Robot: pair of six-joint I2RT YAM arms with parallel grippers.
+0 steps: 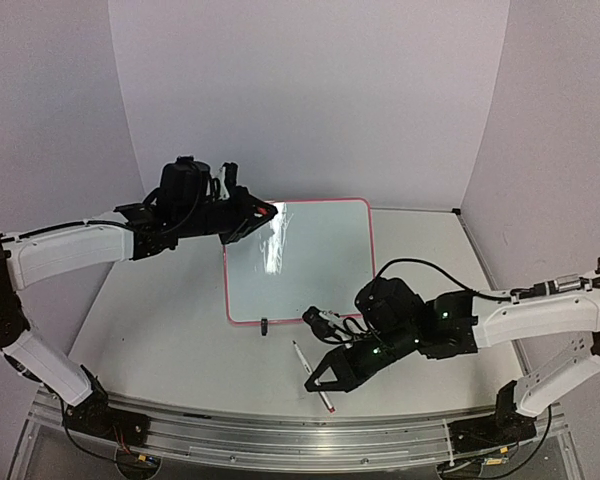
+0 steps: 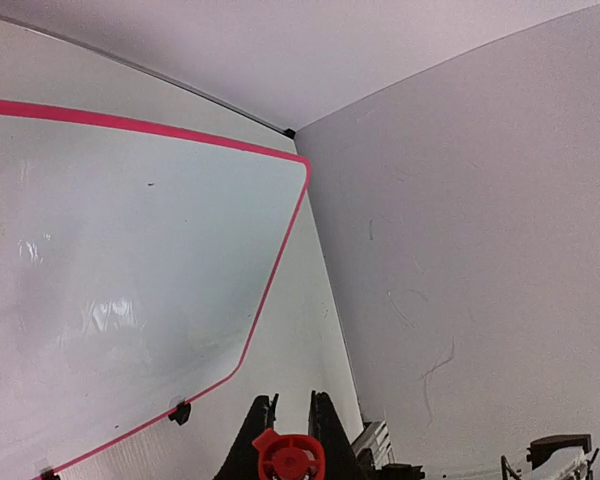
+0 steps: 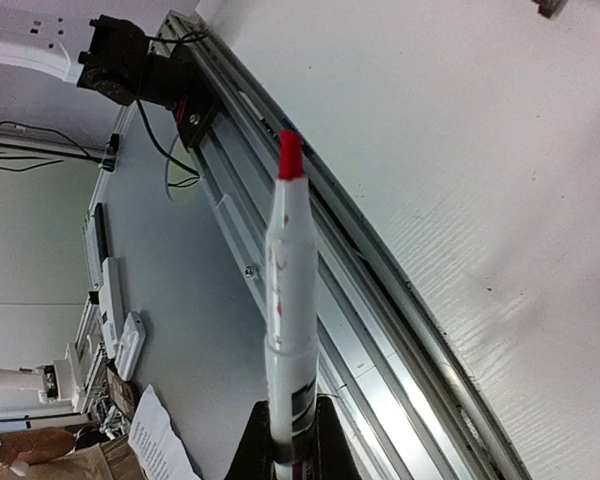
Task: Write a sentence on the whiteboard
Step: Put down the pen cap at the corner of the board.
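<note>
The whiteboard, glossy with a red-pink frame, lies flat mid-table; its surface is blank and no sentence shows. My left gripper hovers by the board's far left corner. In the left wrist view that gripper is shut on a red marker cap. My right gripper is low over the table in front of the board. It is shut on a white marker around its middle. The marker's red tip points towards the table's near edge.
An aluminium rail runs along the near edge, right past the marker tip. Small black clip feet stick out from the board's near side. White walls close in the back and sides of the table.
</note>
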